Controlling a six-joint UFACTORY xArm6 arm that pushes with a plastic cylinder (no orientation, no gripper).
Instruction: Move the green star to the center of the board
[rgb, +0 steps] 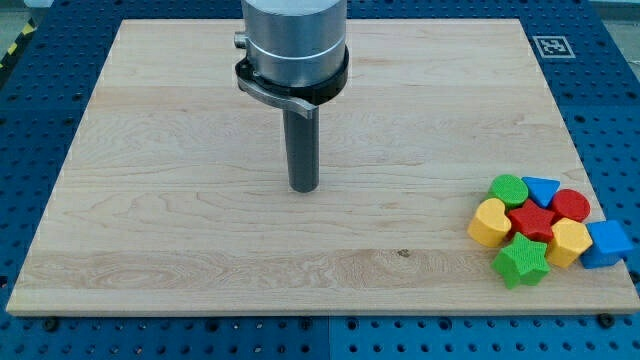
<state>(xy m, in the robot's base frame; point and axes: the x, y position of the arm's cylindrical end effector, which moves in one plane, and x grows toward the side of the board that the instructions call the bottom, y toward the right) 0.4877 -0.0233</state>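
Observation:
The green star (521, 262) lies at the view's bottom right, at the lower edge of a tight cluster of blocks near the board's right edge. It touches the yellow heart (489, 222), the red star (532, 221) and the yellow hexagon (568, 242). My tip (304, 188) stands near the middle of the wooden board (180, 200), far to the view's left of the cluster and touching no block.
The cluster also holds a green round block (509, 189), a blue triangle (541, 189), a red round block (571, 205) and a blue cube (608, 244) by the board's right edge. A marker tag (551, 46) sits at the top right.

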